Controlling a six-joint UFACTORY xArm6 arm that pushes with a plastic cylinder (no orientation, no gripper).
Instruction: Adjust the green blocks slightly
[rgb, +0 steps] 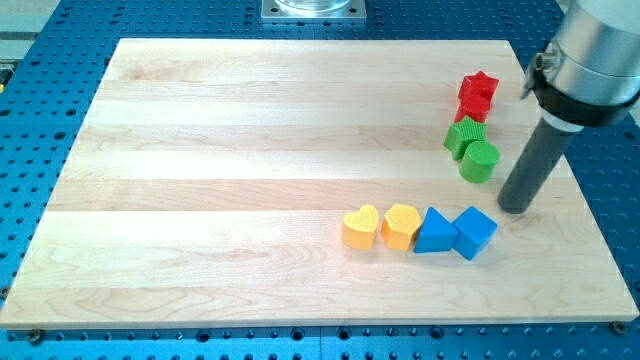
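Green blocks (472, 148) lined up top-to-bottom beside my tip (514, 208)

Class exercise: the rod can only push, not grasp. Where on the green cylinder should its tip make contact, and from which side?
Probably the green cylinder's curved right wall, coming from the view's right, where my tip rests already, slightly lower. The green star block touches its upper left, so aim through the middle; off-centre contact would likely roll it aside.

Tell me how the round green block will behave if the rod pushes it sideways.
The green cylinder stands on a flat end, so it probably slides rather than rolls. It touches the other green block, so that may shift too. My tip sits to its right, apart.
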